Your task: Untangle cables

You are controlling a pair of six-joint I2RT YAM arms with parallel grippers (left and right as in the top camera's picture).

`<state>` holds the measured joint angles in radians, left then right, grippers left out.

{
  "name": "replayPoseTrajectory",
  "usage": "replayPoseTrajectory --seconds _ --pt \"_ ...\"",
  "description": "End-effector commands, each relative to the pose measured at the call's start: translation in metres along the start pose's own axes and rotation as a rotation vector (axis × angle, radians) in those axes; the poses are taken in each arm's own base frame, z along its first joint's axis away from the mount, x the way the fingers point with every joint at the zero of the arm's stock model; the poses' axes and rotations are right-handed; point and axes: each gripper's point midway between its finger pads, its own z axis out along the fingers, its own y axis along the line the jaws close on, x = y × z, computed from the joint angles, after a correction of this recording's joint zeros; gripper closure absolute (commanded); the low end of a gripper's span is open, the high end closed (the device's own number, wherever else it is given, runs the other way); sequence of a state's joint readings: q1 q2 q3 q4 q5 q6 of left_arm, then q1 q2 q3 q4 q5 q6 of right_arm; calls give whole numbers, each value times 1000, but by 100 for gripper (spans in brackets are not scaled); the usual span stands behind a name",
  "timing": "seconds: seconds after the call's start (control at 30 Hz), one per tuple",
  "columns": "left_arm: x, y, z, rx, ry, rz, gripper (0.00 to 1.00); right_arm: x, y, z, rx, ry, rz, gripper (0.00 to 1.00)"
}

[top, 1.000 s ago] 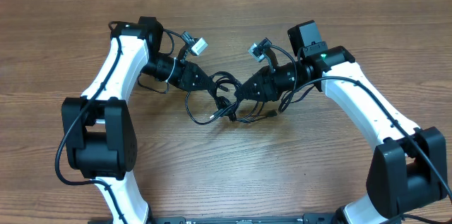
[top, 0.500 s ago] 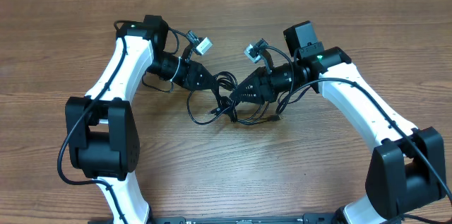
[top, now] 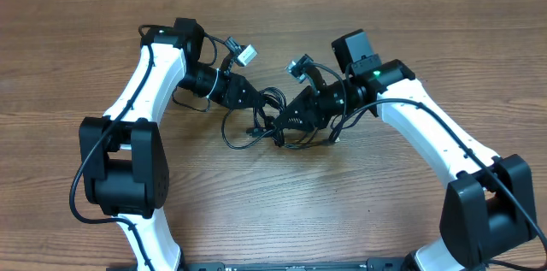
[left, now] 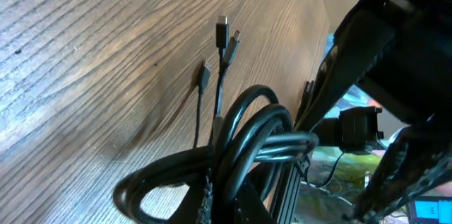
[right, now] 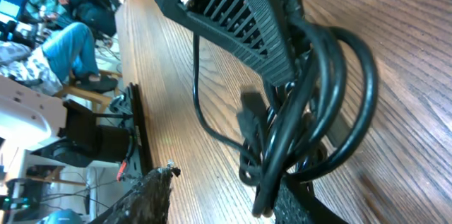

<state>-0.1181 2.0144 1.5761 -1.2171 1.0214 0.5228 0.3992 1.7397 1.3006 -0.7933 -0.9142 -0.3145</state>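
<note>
- Cables [top: 256,132]: thin black cords bunched in a knot near the middle of the wooden table [top: 273,211], with one loose loop hanging in the air on the robot's left side of the knot.
- Left gripper [top: 255,108]: reaching in from its own side with the tip at the knot. Jaws clamped on the cables, the bundle of several cord loops running straight out from between them in the left wrist view.
- Right gripper [top: 286,123]: tip right beside the knot, facing the left gripper across it. Jaws apart; in the right wrist view its two textured fingers [right: 152,196] stand wide of each other, the hanging bundle close against one of them and clear of the other.
- Plug ends [left: 223,26]: three small connectors on thin leads, sticking out in the air beyond the bundle, close together and free of the knot.
- Knot fully lifted: upper loops held off the table at the left gripper, lower strands hanging clear of the wood.
</note>
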Motion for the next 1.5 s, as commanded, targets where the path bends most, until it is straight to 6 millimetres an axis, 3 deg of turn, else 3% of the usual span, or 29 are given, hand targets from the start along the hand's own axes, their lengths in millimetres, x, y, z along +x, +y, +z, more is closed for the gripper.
replayPoseTrajectory --seconds 0.0,0.27,0.5,0.57,0.83,0.87,0.93,1.03,1.2,1.33,1.47 --pt "-8 -22 7 111 -38 -9 96 -5 11 0 9 -5 -50 55" --pt "-10 -28 10 136 -38 -3 96 -12 8 0 23 -28 -82 55" --pt "-8 -33 17 142 -22 7 96 -6 -28 -4 231 5 5 53" --pt "-8 -33 17 142 -22 7 96 -6 -30 -5 245 7 7 55" --pt "-9 -31 15 139 -27 10 96 -2 -30 -4 243 17 17 72" --pt "-10 -31 15 139 -28 12 96 -1 -30 -4 243 20 19 77" --pt "-10 -31 15 137 -32 18 96 3 -31 -3 242 28 27 96" --pt "-11 -29 15 132 -33 20 96 8 -34 -3 256 43 42 96" --pt "-2 -14 16 42 19 17 96 17 -57 -12 408 62 158 96" --pt "14 16 14 -139 108 -68 96 30 -91 -34 643 61 320 96" --pt "25 38 8 -275 162 -133 96 35 -105 -49 745 51 388 96"
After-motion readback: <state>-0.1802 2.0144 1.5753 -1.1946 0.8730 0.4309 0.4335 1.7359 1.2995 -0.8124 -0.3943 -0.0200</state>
